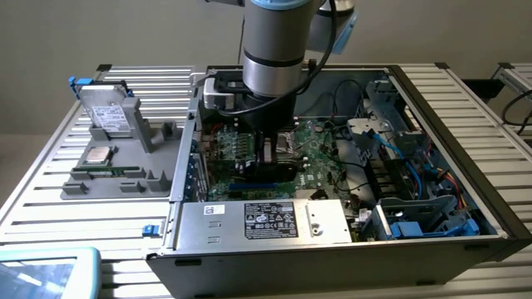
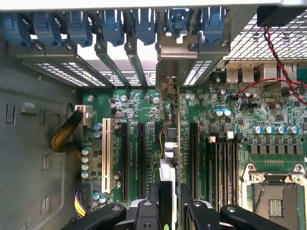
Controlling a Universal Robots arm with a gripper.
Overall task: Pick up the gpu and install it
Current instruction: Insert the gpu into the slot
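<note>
Gently: card on edge inside the case

The claw [image 2: 171, 212] pinches the gpu [image 2: 168, 182] by its upper edge, upright, just under the claw and above the motherboard [image 2: 240, 120] slots. I judge it light, stiff but fragile; bare board edges are safest to hold.

An open computer case [image 1: 332, 265] lies on a slatted metal surface [image 1: 50, 212], green motherboard [image 2: 139, 103] exposed. On the exterior view's left, a grey tray [image 1: 158, 149] holds a drive [image 1: 108, 115], processor [image 1: 99, 154] and memory stick [image 1: 106, 169].
</note>
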